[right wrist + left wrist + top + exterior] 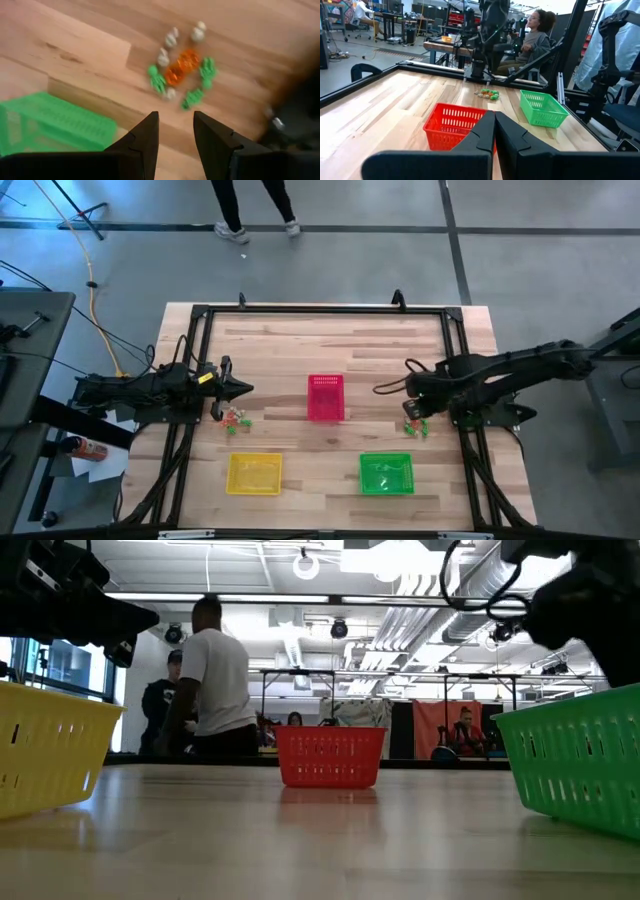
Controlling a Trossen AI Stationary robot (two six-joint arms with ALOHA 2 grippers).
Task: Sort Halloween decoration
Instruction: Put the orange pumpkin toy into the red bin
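Wooden table [75, 30] only right wrist resolves trinkets [180, 75], perhaps ten

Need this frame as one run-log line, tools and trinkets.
left tool: shut, idle by left trinket pile | right tool: open, empty, above right trinket pile | green basket: beside pile

The table [330, 350] is pale, smooth wood with visible grain. The baskets [325, 398] look like glossy plastic mesh, and the fingers [145, 140] matt black.

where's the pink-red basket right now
In the high view the pink-red basket sits mid-table, between the two arms, farther back than the yellow basket and green basket.
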